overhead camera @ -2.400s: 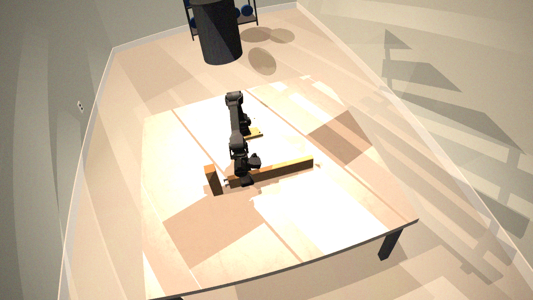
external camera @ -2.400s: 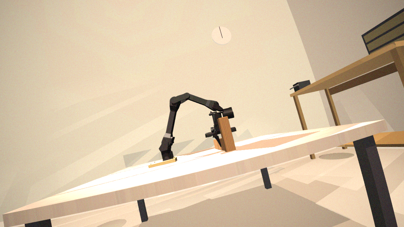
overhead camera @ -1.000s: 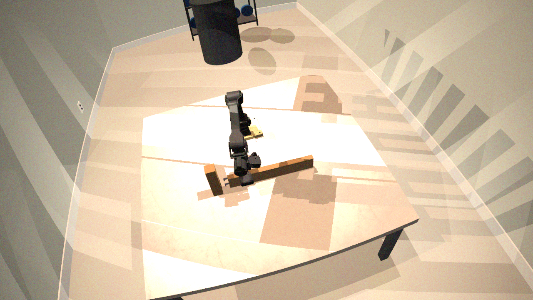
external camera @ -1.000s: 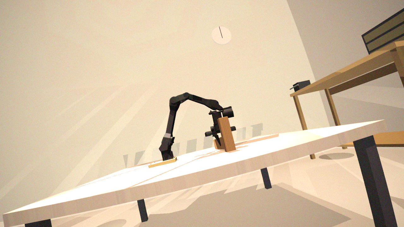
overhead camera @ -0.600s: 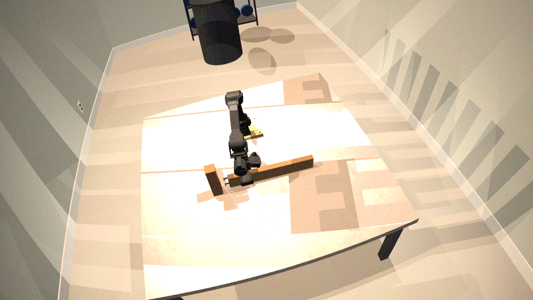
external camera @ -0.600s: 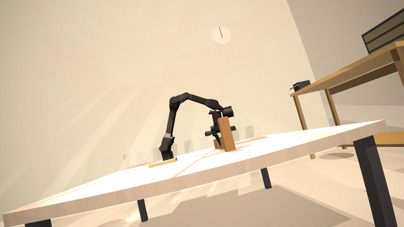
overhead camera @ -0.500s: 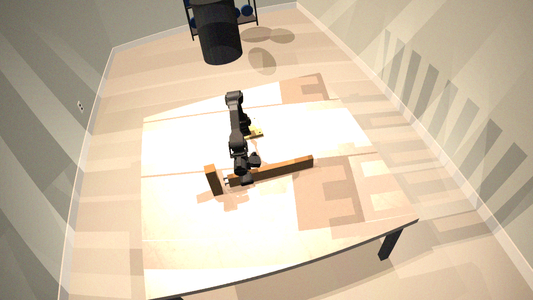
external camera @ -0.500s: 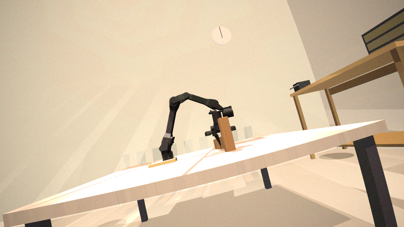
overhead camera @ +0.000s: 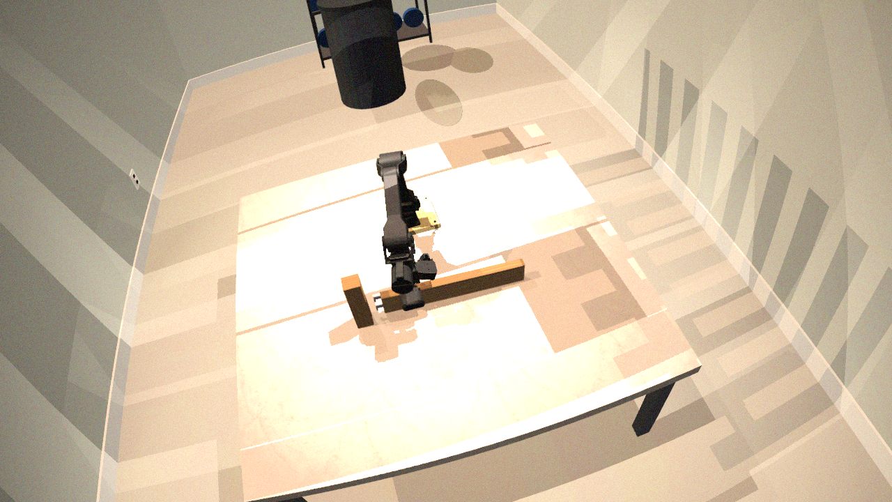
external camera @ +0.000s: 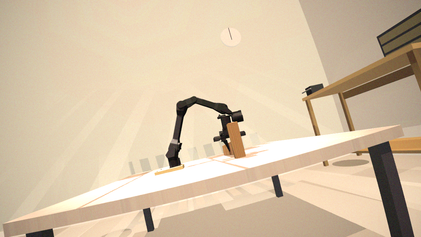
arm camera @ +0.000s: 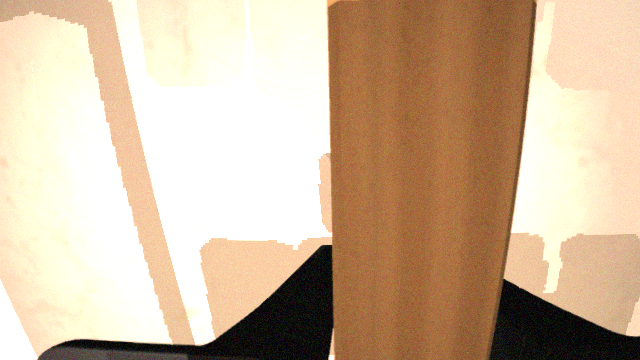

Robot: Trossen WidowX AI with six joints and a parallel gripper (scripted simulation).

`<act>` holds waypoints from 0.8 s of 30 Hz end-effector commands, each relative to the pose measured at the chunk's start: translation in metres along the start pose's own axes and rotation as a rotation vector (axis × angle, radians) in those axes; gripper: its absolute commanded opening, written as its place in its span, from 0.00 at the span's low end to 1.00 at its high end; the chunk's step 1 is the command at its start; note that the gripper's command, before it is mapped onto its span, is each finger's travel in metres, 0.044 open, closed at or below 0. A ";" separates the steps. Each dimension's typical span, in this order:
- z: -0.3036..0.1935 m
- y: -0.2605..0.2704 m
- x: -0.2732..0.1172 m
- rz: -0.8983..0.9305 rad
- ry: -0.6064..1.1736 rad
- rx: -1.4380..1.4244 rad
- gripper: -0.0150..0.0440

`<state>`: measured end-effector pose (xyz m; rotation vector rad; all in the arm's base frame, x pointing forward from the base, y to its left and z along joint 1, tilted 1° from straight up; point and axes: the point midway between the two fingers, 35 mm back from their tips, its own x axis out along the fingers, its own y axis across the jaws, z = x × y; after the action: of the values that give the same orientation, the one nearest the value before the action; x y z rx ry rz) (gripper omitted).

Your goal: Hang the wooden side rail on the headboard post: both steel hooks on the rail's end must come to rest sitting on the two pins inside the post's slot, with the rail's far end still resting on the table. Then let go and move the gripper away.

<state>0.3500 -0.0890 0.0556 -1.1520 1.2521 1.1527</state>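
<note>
The wooden side rail (overhead camera: 477, 280) (arm camera: 430, 125) runs rightward from beside the post in the top view, its far end low at the table (overhead camera: 293, 387). My gripper (overhead camera: 412, 293) (external camera: 228, 147) (arm camera: 379, 257) is shut on the rail near its hook end, one black finger on each side. The steel hooks (overhead camera: 378, 302) point at the headboard post (overhead camera: 357, 304) (external camera: 236, 140), with a small gap between them in the top view. The post stands upright on the table. Its slot and pins are hidden. How high the hook end stands is unclear.
The arm's yellow base plate (overhead camera: 428, 218) (external camera: 169, 170) is on the table behind the rail. The arm arches over from there. A black cylinder (overhead camera: 368, 68) stands beyond the table. A wooden workbench (external camera: 361, 73) is off to the right in the exterior view. Patchy light and shadows cross the table.
</note>
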 end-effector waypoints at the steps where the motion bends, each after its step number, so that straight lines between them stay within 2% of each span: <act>1: 0.000 -0.004 -0.008 -0.022 0.000 -0.001 0.25; 24: 0.000 -0.003 -0.012 -0.022 0.000 -0.001 0.25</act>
<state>0.3500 -0.0889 0.0595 -1.1518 1.2523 1.1530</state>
